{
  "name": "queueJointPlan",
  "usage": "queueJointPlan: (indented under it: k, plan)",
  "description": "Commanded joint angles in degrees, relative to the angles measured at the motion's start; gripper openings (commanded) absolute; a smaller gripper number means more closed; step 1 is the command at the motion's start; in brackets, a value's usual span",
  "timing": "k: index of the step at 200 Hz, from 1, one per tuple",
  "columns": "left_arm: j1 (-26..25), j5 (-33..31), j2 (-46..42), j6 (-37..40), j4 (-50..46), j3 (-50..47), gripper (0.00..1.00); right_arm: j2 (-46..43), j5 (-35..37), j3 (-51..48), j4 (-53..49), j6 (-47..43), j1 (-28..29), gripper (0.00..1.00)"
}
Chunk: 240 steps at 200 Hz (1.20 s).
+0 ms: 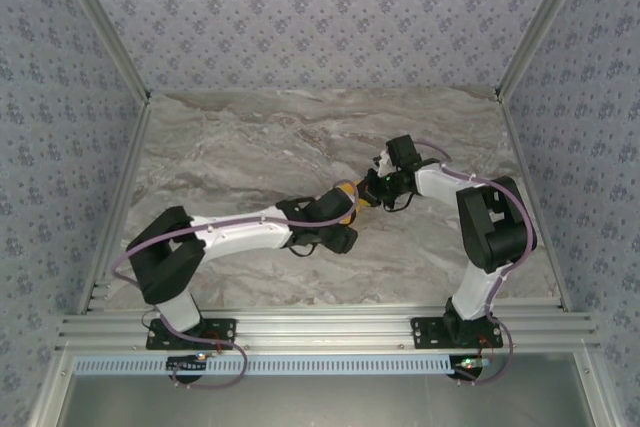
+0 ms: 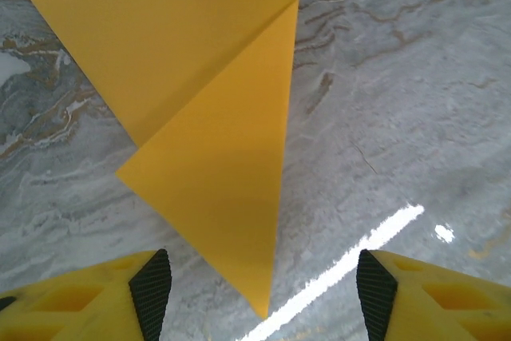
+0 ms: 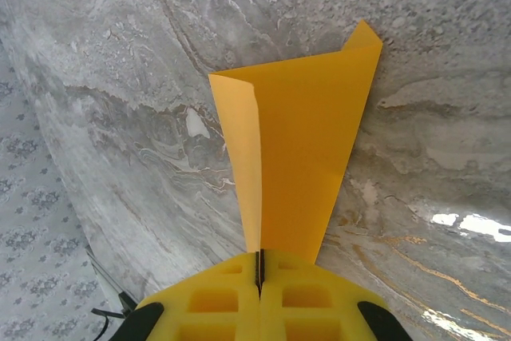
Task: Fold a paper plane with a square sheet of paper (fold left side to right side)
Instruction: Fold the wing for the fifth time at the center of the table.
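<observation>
The sheet [image 2: 207, 117] is held up off the counter [image 1: 250, 137] near its middle, well away from every edge, and it is no longer a plain square: one triangular flap is laid over the rest, with a diagonal edge running down to a sharp point. Your left gripper [image 2: 263, 289] hovers low over that point with its jaws spread wide. The dark pads [image 2: 152, 293] stand on either side of the tip, touch nothing and hold nothing. Your right gripper [image 3: 259, 273] has its jaws pressed together at the opposite end of the sheet, where a narrow folded strip runs right up to the seam between the fingers. From the right wrist view I can tell that the paper is caught in that seam. I judge you to be in the middle of a side-to-side fold, with the flap laid over but its crease possibly not yet sharpened. The next move calls for keeping the right end anchored while you bring the left fingers down onto the flap and run them along the folded edge. Go gently, since the paper could slide or spring back.
</observation>
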Motion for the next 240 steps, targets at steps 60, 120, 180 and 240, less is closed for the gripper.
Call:
queueJointPlan:
  k: [60,120,180,240]
  plan:
    - [-2.28,-10.74,8.85,-2.1,-6.39,7.75,0.64,1.1,0.16,1.44,-1.16,1.96,0.68,0.0]
    - [-3.17,-12.92,13.28,-2.34,-10.0,12.18,0.54,1.58,0.18,1.44,-1.19,1.88,0.76,0.0]
    - [-3.26,-13.59,14.46,-2.46,-10.92,13.29,0.42,1.55,0.52,1.62,-1.87,1.26,0.74,0.0]
    - [-4.07,-13.28,15.03,-1.61,-10.92,14.2,0.39,2.44,1.1,1.79,-2.28,0.91,0.77,0.0]
